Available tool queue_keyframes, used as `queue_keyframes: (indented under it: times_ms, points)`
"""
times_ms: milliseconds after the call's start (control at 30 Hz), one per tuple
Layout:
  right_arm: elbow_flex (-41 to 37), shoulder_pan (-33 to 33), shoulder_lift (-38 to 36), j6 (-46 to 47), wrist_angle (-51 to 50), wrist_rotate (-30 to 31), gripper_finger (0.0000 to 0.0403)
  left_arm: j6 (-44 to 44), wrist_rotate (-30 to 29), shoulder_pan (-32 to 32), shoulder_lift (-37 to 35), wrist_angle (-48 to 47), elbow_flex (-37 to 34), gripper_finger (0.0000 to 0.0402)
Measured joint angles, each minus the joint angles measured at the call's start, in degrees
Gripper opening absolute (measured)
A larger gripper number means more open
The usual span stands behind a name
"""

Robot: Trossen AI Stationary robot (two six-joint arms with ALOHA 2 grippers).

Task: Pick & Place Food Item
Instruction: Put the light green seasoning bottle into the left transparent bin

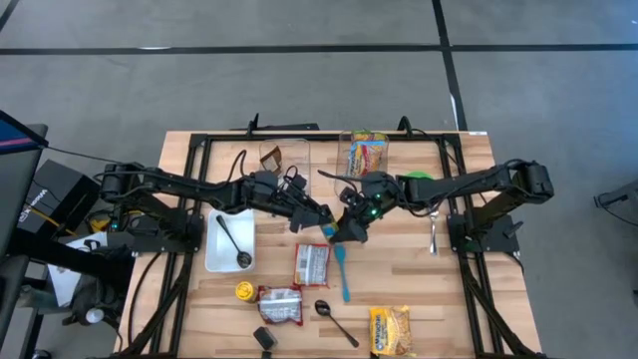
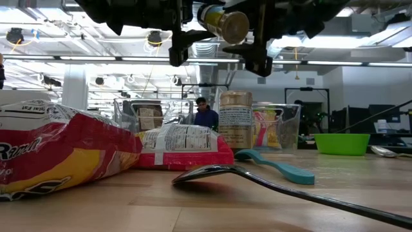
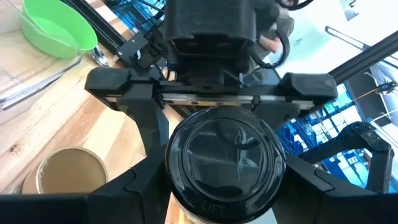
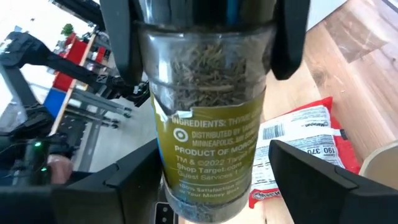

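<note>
The food item is a glass jar of dried thyme point(image 4: 208, 124) with a yellow-green label and a black lid point(image 3: 227, 165). It hangs about level above the middle of the table, between my two grippers, and the low view shows it high up point(image 2: 224, 22). My left gripper point(image 1: 321, 213) comes from the table's left and is shut on the jar's lid end. My right gripper point(image 1: 347, 225) faces it from the right. It is open: its fingers point(image 4: 311, 177) stand on either side of the jar's bottom end with a gap to the glass. My left gripper pinches the jar between its two fingers point(image 4: 121, 37) at the lid end, on the lid and the clear glass just below it point(image 4: 154, 59). The fingers come about level from the table's left and lie along the jar. The jar is lifted clear of the table, its lid toward the left wrist.
Under the arms lie red noodle packets point(image 1: 311, 264), a blue spatula point(image 1: 343, 271), a black spoon point(image 1: 334, 319) and a yellow packet point(image 1: 391, 329). A second jar with a tan lid point(image 2: 235, 119) stands upright. A white tray point(image 1: 213, 261), clear bins point(image 1: 367, 155) and a green bowl point(image 1: 419, 178) also stand on the table.
</note>
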Motion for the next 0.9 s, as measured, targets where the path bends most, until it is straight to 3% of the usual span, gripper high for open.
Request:
queue_keyframes:
  times_ms: [300, 767, 900]
  points:
    - [0.0, -1.38, 0.0, -0.33, -0.09, -5.8, 0.0282, 0.01, 0.48, 0.85, -0.8, -0.12, 0.04, 0.0209]
    - [0.02, -6.0, -6.23, -4.66, -5.37, -4.27, 0.0282, 0.28, -0.56, 1.57, -4.7, -1.7, 0.04, 0.0208]
    - [0.0, -8.84, -9.05, -5.99, -6.41, -2.94, 0.0282, 0.15, 1.82, 1.27, -6.26, -4.24, 0.04, 0.0209]
